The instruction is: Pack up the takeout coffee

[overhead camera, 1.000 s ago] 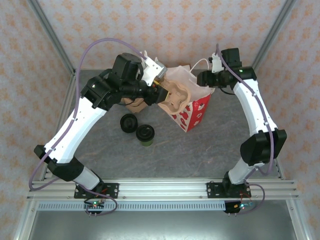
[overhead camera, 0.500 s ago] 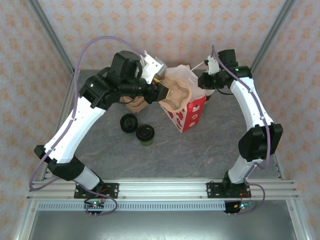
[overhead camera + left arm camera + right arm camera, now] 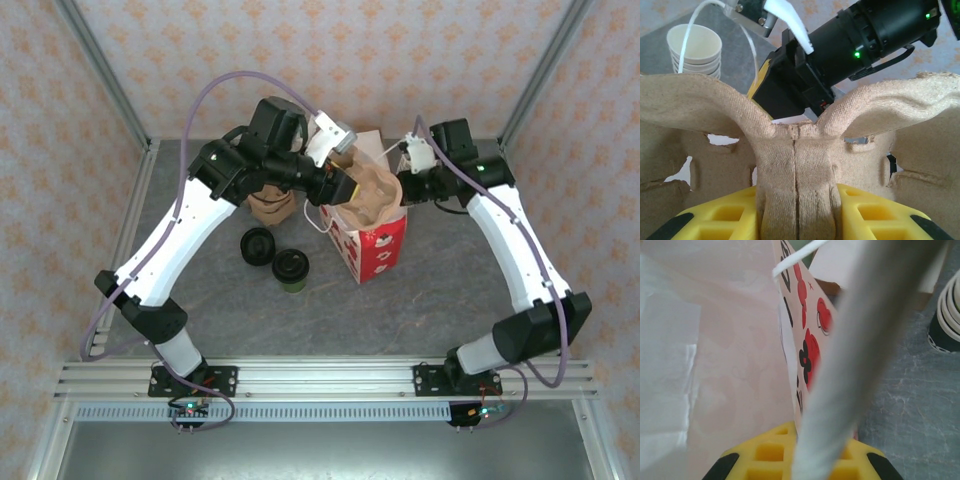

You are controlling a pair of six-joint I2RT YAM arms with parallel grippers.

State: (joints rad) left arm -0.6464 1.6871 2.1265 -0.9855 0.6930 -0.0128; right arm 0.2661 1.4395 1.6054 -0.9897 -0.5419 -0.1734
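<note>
Gripping one pulp cup carrier (image 3: 370, 193), the left gripper (image 3: 343, 187) held it in the mouth of the single red-and-white bag (image 3: 378, 247). The right gripper (image 3: 405, 183) was pinched closed on that bag's edge. One takeout coffee (image 3: 291, 266) stood on the table (image 3: 450, 285) at the bag's 8 o'clock.

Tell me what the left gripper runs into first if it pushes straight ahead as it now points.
Past the cup carrier it holds, the left gripper would likely meet the right gripper first; depth is unclear.
</note>
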